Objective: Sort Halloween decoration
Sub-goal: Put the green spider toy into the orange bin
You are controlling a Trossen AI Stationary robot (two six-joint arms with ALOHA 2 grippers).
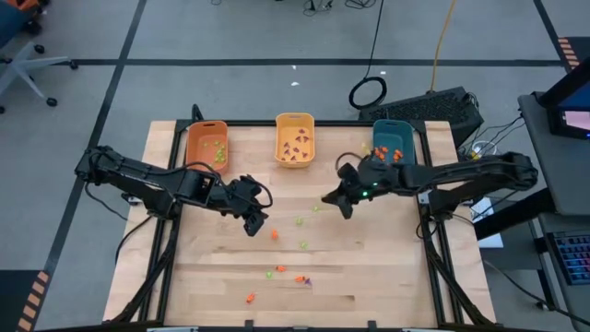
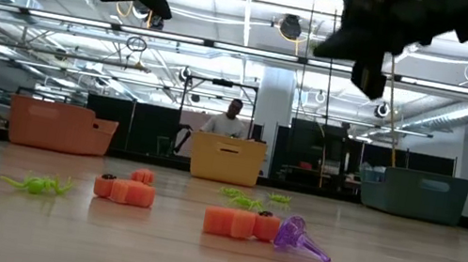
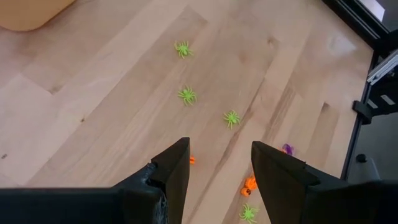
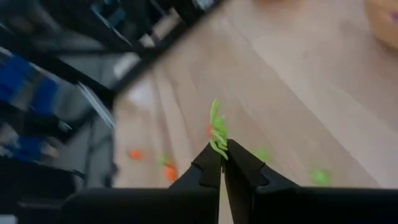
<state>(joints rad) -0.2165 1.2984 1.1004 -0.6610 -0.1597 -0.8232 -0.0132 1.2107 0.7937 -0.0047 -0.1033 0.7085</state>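
Three bins are lined along the far edge of the wooden worktop: an orange bin, a yellow bin and a teal bin. The left pincer is held above the worktop's middle, the right pincer nearer the teal bin. Tiny trinkets, green, orange and purple, are scattered toward the near edge.

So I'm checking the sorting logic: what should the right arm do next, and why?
Probably carry its catch to the orange bin. The right gripper is shut on a green spider and is raised off the table. Green pieces already lie in that bin, while the yellow bin holds purple and the teal bin orange. The left gripper hangs open over other spiders.
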